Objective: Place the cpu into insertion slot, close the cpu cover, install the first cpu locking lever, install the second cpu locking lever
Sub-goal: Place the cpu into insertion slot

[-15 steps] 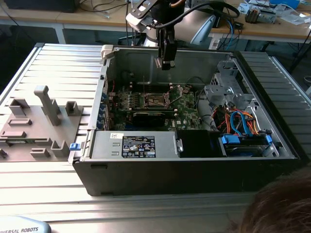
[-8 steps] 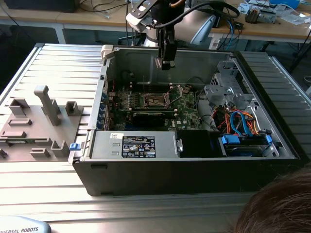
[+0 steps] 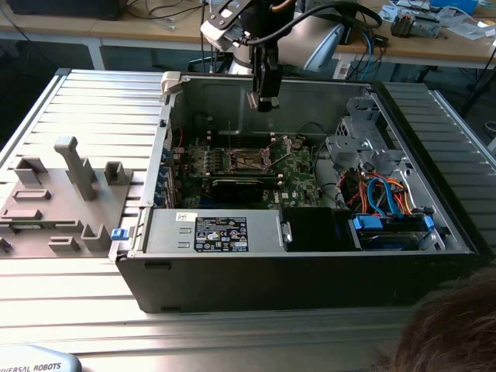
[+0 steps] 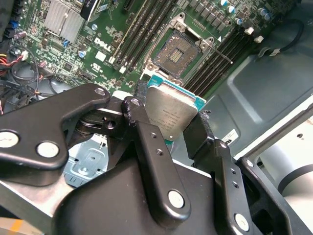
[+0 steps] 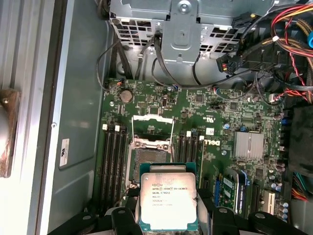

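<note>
Between the two black fingers (image 4: pixel 146 142) of the pincer (image 4: pixel 168 117) I see the cpu (image 4: pixel 172 108) clamped by its edges, its silver top facing both wrist views. Below the pincer, clear of it and not touching, the insertion slot (image 5: pixel 148 157) sits bare and dark on the green motherboard (image 5: pixel 234 110). Just beyond the slot the cpu cover (image 5: pixel 152 128) stands swung open. Around the pincer rise the walls of the open computer case (image 3: pixel 294 279)

In the first wrist view the cpu (image 5: pixel 168 198) hides part of the insertion slot (image 5: pixel 149 155); in the second wrist view the pincer (image 4: pixel 168 125) covers 2 cpu edges with its fingers (image 4: pixel 146 142); in the exterior view a person's hair (image 3: pixel 453 329) is cut off at the corner.
</note>
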You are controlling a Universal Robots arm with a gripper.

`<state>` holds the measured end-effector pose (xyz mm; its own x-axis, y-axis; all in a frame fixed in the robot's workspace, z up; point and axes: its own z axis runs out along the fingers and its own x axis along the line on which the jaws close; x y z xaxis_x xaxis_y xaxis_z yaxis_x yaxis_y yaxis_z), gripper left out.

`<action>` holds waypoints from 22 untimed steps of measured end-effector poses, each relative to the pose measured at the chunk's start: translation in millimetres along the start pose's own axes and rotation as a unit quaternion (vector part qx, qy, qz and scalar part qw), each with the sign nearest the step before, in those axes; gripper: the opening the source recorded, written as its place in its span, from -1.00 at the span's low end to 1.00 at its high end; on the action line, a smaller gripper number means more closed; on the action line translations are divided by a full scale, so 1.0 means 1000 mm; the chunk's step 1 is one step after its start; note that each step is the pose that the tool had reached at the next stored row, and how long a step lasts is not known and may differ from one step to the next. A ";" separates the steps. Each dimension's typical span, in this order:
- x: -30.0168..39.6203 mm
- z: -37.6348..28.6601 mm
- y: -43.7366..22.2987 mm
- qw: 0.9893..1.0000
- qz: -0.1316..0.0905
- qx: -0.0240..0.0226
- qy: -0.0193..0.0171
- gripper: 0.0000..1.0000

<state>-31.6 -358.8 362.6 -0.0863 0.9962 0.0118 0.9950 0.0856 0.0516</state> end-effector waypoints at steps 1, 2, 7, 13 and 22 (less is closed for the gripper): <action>0.0000 0.0000 0.0000 1.000 0.000 0.000 0.000 0.08; 0.0000 0.0000 0.0000 1.000 0.001 0.000 0.000 0.08; 0.0000 0.0000 0.0000 1.000 0.002 0.000 0.000 0.08; 0.0000 0.0000 0.0000 1.000 0.004 0.000 0.000 0.08; 0.0000 0.0000 0.0000 1.000 0.007 0.000 0.000 0.08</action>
<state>-31.6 -358.8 362.6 -0.0732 0.9972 0.0118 0.9960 0.0725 0.0516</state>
